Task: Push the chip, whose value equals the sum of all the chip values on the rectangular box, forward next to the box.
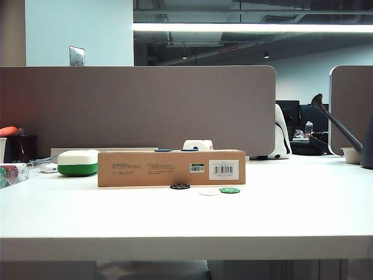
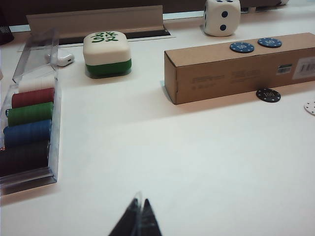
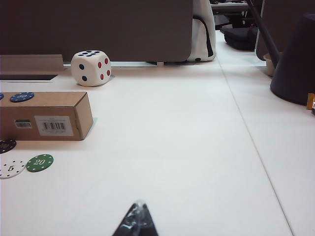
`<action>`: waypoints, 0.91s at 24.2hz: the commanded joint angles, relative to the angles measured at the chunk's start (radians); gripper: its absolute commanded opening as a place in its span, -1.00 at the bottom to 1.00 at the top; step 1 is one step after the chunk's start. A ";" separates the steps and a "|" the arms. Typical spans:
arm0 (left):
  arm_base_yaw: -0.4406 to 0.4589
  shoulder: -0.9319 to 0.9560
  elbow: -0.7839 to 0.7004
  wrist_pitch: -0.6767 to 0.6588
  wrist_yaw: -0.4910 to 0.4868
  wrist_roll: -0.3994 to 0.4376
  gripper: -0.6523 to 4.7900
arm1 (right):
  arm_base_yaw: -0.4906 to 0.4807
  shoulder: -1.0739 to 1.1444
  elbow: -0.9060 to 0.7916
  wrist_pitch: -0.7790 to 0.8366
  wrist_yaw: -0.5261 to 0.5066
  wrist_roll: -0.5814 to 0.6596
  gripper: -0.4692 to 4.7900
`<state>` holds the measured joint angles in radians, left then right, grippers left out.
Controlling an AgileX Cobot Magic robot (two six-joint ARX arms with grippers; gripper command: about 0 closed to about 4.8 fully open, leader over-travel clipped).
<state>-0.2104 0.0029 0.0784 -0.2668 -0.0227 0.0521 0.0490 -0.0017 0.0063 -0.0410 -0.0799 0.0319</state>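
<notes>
Two dark blue chips [image 2: 241,47] lie atop the rectangular box [image 1: 171,168] mid-table; the black chip [image 1: 180,186] touches its front. Left gripper [image 2: 138,219] and right gripper [image 3: 138,219] hover pinched together over the white table [image 1: 291,216] near its front edge, before grey partitions [image 1: 140,108].

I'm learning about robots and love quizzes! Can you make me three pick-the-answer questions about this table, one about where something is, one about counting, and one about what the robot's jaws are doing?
1. Where is the black chip?
A. On the table against the box's front
B. On top of the box
C. Inside the chip rack

2. How many blue chips lie on the brown box?
A. One
B. Two
C. Four

3. How do the left gripper and right gripper look?
A. Both shut, holding nothing
B. Left grips a chip
C. Both wide open

Answers: 1 A, it sits at the box's foot. 2 B, two lie side by side. 3 A, each gripper's jaws meet over bare table.
</notes>
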 commanded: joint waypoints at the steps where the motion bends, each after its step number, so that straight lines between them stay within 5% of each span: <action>1: -0.001 0.000 0.003 0.013 0.000 0.000 -0.78 | -0.001 0.000 -0.005 0.015 -0.001 0.001 -0.83; 15: -0.001 0.000 0.003 0.013 0.000 0.000 -0.78 | -0.001 0.000 -0.005 0.015 -0.001 0.001 -0.83; 22: 0.009 0.000 0.003 0.136 -0.201 -0.011 -0.78 | -0.001 0.000 -0.005 0.015 -0.001 0.001 -0.83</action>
<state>-0.2100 0.0025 0.0784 -0.1852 -0.2039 0.0471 0.0490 -0.0017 0.0063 -0.0414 -0.0799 0.0319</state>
